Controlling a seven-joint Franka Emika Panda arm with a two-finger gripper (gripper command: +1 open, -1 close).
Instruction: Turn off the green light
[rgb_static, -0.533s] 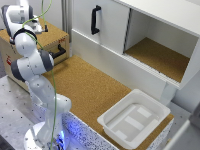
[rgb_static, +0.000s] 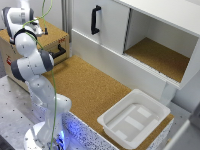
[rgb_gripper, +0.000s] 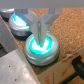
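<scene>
— Where's the round, metal-rimmed green light button (rgb_gripper: 41, 46)?
— Glowing on the cork-topped wooden box (rgb_static: 56, 34), directly beneath the gripper (rgb_gripper: 41, 31).
— And the grey fingers (rgb_gripper: 36, 27)?
— Drawn together into a point, holding nothing, tips pressing the glowing dome.
— Neighbours?
— A second lit button (rgb_gripper: 20, 23) just beside it.

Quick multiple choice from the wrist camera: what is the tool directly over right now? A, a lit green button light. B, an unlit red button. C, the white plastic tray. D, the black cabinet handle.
A: in the wrist view the tool sits right above the glowing green button light, its tips at the lit dome, with a second lit button behind it.
</scene>
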